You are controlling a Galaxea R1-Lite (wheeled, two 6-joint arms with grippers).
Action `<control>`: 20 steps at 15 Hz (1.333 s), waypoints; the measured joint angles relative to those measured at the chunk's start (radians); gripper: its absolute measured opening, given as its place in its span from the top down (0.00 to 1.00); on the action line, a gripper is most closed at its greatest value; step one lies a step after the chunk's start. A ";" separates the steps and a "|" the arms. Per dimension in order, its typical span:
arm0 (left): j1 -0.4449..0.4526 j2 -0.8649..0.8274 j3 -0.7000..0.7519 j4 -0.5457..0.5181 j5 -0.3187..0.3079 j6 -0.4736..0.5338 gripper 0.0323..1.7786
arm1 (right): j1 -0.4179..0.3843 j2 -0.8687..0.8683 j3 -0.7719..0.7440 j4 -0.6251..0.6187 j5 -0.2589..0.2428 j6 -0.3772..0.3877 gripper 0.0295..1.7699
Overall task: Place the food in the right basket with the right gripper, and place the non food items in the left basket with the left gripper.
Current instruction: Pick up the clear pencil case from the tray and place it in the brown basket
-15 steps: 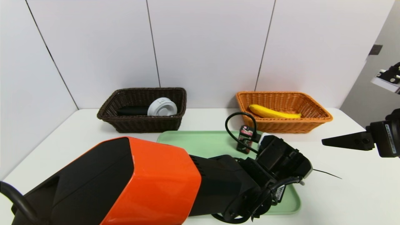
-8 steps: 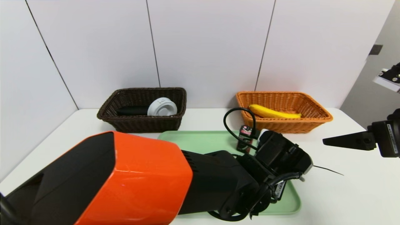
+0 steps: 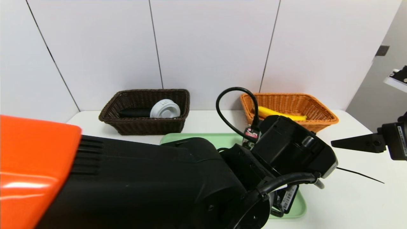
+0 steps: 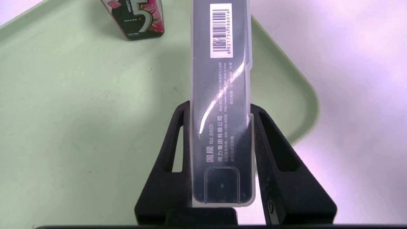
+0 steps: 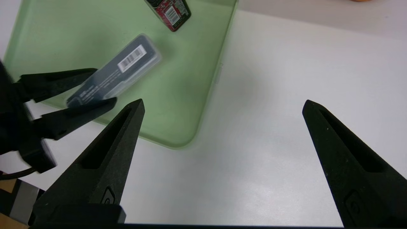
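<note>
While two wicker baskets stand at the back of the white table (image 3: 349, 203), one green tray (image 4: 63, 111) lies in front of them with a single chewing-gum pack (image 4: 135, 17) standing on it. The brown basket (image 3: 144, 124), on the left, holds two things: a white round lid (image 3: 165, 109) and a black object (image 3: 133, 112) beside it. The orange basket (image 3: 289, 122), on the right, holds one banana (image 3: 279, 114). The left gripper (image 4: 221, 109) is clamped on one clear plastic compass case (image 4: 221, 95) with a barcode label, gripping its lower end so that the case hangs above the tray, clear of its surface. The right gripper (image 5: 222, 106) hovers over bare table just beside the tray's corner, its jaws spread wide with nothing between them. In the head view the bulky left arm (image 3: 159, 184) hides most of the tray and part of the gum pack.
</note>
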 joint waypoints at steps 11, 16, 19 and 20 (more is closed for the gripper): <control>0.271 -0.290 0.069 0.190 -0.002 0.102 0.69 | 0.000 -0.034 0.024 0.001 0.003 0.000 0.03; 0.586 -0.314 0.054 0.181 -0.153 0.285 0.69 | 0.000 -0.039 0.037 -0.001 0.003 0.000 0.03; 0.753 -0.311 0.020 0.180 -0.337 0.420 0.69 | 0.000 -0.040 0.037 -0.001 0.005 0.000 0.03; 0.801 -0.306 0.000 0.181 -0.402 0.469 0.69 | 0.000 -0.040 0.037 -0.001 0.005 0.000 0.03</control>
